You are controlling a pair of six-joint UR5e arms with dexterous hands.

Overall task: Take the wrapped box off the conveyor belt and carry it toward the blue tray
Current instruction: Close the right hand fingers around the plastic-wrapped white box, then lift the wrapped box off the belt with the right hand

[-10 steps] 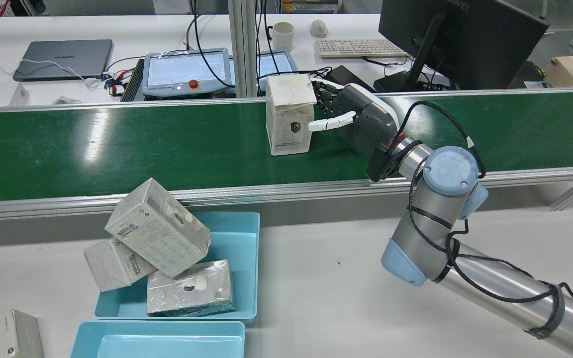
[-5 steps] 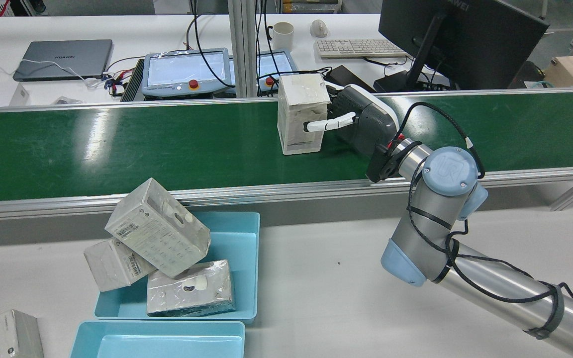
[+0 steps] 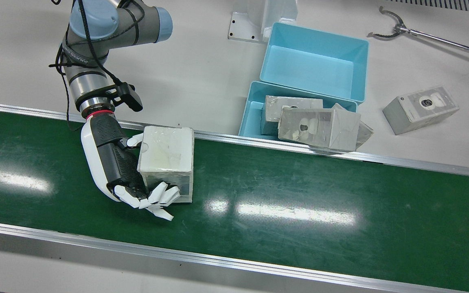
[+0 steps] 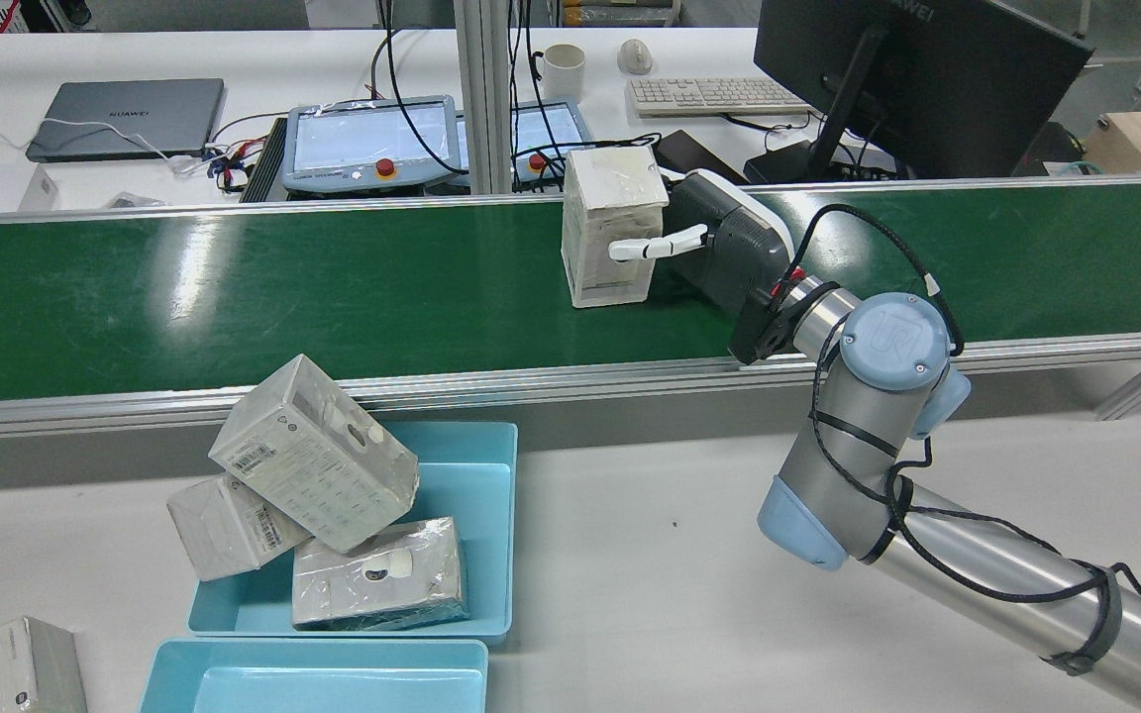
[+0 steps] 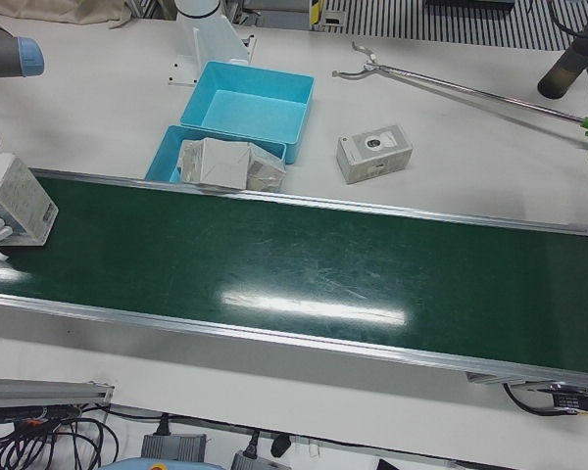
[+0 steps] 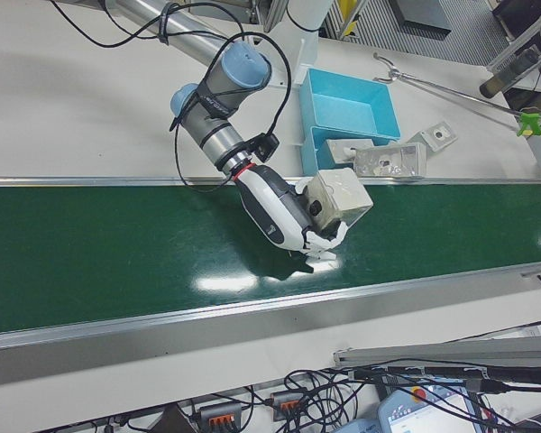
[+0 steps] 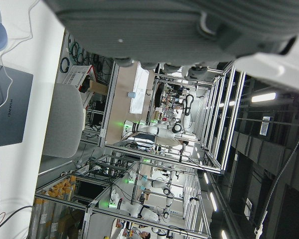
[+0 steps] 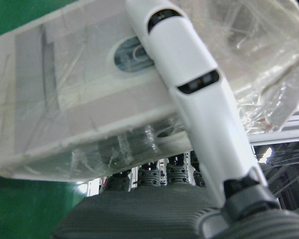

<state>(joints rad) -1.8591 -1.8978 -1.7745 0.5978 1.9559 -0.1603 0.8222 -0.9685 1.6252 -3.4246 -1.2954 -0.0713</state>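
Note:
The wrapped box (image 3: 165, 156) stands upright on the green conveyor belt (image 3: 299, 203). My right hand (image 3: 110, 158) is against its side, with the thumb on one face and the fingers (image 3: 157, 199) on the opposite face. The rear view shows the box (image 4: 615, 213) and the hand (image 4: 719, 238) at the belt's far half. The right hand view shows the thumb lying across the box's printed face (image 8: 89, 99). A blue tray (image 4: 491, 535) holding several wrapped boxes sits beside the belt. My left hand (image 7: 189, 25) shows only in its own hand view.
A second blue tray (image 3: 316, 61) is beside the first. A loose wrapped box (image 3: 419, 108) and a grabber tool (image 3: 401, 30) lie on the white table. The belt's aluminium rail (image 3: 279, 144) runs between belt and trays.
The wrapped box has moved right along the belt into my right hand. The thumb now lies on its near face. The arm has barely moved.

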